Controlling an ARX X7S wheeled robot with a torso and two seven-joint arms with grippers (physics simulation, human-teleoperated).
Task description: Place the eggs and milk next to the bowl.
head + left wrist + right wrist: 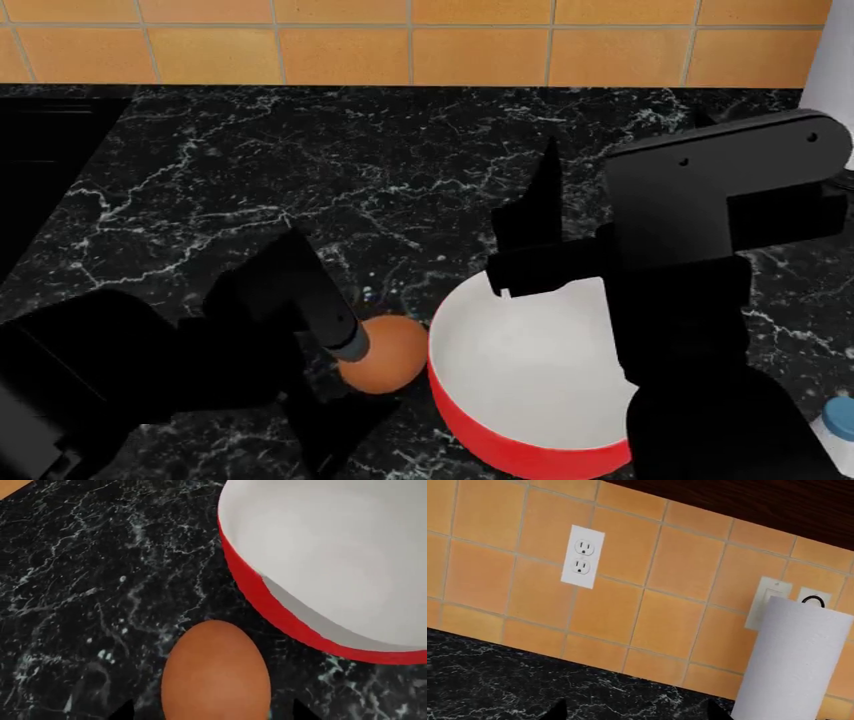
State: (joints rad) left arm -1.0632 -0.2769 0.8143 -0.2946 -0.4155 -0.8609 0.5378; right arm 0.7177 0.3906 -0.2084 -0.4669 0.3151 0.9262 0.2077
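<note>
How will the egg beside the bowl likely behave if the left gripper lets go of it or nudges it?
The egg is smooth and oval, so it will probably roll on the flat marble counter. The bowl close beside it may stop it. Its glossy surface looks slippery.

Flat, even simulator light, no clear source, sharp focus throughout, black arms (pixel 694 300) rendered as featureless silhouettes, soft shading inside the bowl (pixel 333 555), faint sheen on the marble worktop (pixel 334 170), no edge distortion

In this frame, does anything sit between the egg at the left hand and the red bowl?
Nothing: the left wrist view shows only a bare strip of black marble counter between the egg and the bowl.
</note>
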